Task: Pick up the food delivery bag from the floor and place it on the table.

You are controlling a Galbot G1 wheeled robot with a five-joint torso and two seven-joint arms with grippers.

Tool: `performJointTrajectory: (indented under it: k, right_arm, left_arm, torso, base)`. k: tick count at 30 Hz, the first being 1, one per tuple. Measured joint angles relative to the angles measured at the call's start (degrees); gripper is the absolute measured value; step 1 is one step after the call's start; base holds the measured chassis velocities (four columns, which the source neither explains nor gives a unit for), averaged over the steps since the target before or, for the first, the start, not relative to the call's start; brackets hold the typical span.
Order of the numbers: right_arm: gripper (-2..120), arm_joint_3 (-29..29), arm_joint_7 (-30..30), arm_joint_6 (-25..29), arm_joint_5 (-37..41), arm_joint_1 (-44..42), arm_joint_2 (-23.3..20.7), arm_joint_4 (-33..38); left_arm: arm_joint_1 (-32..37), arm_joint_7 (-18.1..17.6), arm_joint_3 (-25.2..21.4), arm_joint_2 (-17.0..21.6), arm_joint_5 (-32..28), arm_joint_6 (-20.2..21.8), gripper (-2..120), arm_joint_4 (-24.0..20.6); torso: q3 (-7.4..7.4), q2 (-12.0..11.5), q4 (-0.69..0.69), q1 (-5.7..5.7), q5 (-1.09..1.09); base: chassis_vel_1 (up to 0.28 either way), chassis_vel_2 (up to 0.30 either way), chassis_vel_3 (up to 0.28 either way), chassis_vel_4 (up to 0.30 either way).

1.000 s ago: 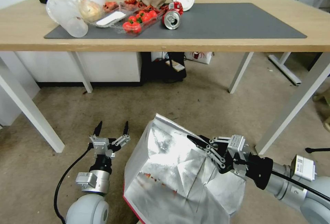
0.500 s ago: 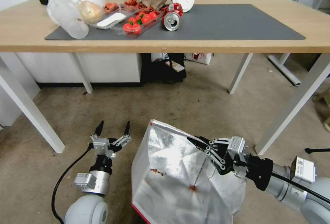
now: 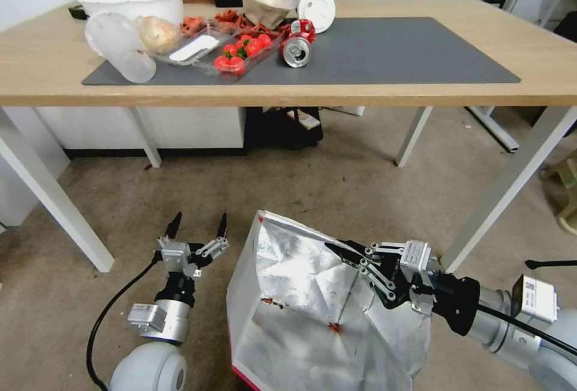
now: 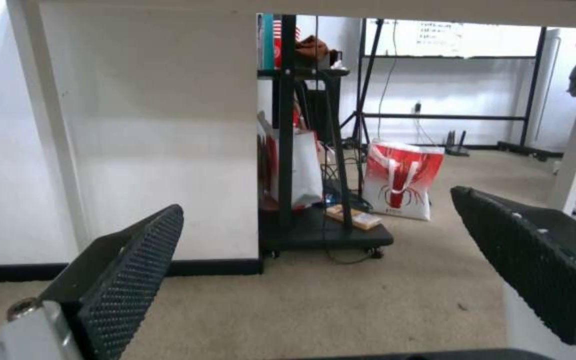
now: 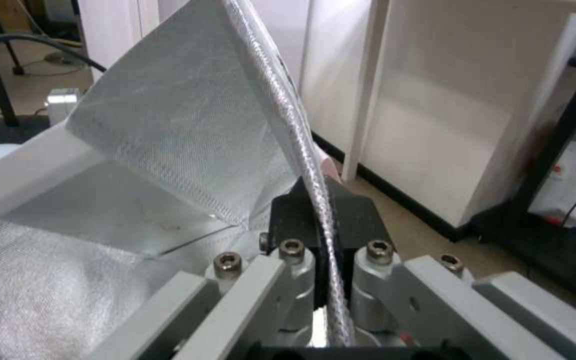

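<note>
I've got the right gripper clamped on the top edge of the food delivery bag, pinching one wall so its mouth gapes; bag sits low before the table. Left gripper idles beside the bag, jaws spread, empty.

The food delivery bag runs off the head view's lower edge; my right gripper covers part of its rim.

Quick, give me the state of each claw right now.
Left claw: open, holding nothing, low over the floor.
Right claw: shut on the rim of the food delivery bag.
</note>
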Motion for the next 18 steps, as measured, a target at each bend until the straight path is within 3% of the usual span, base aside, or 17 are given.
performJointTrajectory:
  k: [18]
  right_arm:
    - [0, 0.0, -0.8, 0.0, 2.3, 0.4, -2.1, 0.0]
  left_arm:
    - [-0.3, -0.2, -1.5, 0.3, -0.7, 0.2, 100, -0.2]
  torso:
    - [3.60, 4.5, 0.00, 0.88, 0.00]
  base:
    - [0.000, 0.000, 0.000, 0.000]
